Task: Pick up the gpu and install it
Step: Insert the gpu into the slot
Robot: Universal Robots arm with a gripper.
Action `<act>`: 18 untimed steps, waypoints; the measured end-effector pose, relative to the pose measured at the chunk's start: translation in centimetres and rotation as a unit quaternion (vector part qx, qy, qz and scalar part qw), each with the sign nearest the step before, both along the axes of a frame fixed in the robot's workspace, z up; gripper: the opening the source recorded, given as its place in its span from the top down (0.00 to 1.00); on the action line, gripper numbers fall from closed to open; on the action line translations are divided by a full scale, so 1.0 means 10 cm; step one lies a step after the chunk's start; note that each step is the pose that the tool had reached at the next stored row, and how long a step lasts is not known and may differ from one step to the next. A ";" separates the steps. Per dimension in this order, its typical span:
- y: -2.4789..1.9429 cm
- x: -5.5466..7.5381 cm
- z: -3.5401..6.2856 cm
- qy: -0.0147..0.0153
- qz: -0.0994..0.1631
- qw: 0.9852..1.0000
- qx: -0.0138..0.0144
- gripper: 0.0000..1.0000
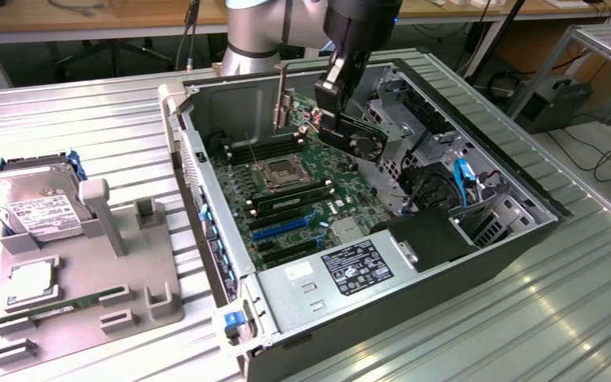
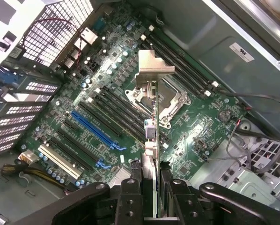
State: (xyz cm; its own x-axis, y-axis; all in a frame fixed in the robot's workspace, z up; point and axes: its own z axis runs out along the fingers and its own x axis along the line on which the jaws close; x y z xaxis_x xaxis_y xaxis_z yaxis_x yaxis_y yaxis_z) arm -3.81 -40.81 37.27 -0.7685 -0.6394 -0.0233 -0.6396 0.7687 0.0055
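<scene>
Holding gpu (image 1: pixel 359 139) aloft over motherboard (image 1: pixel 284 203) | pincer (image 2: pixel 151 186) clamped on its edge; inside open computer case (image 1: pixel 422 310)

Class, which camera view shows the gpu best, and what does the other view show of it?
The exterior view: the gpu shows its black shroud and round fan, held by the hand over the open case. The wrist view shows it edge-on, with its silver bracket.
</scene>
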 end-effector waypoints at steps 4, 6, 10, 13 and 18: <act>0.000 0.00 0.000 0.000 0.008 1.000 0.000 0.73; 0.000 0.00 0.000 0.000 0.011 1.000 0.000 0.73; 0.000 0.00 0.000 0.000 0.016 1.000 0.000 0.73; 0.000 0.00 0.000 0.000 0.020 1.000 0.000 0.73; 0.000 0.00 0.000 0.000 0.027 1.000 0.000 0.73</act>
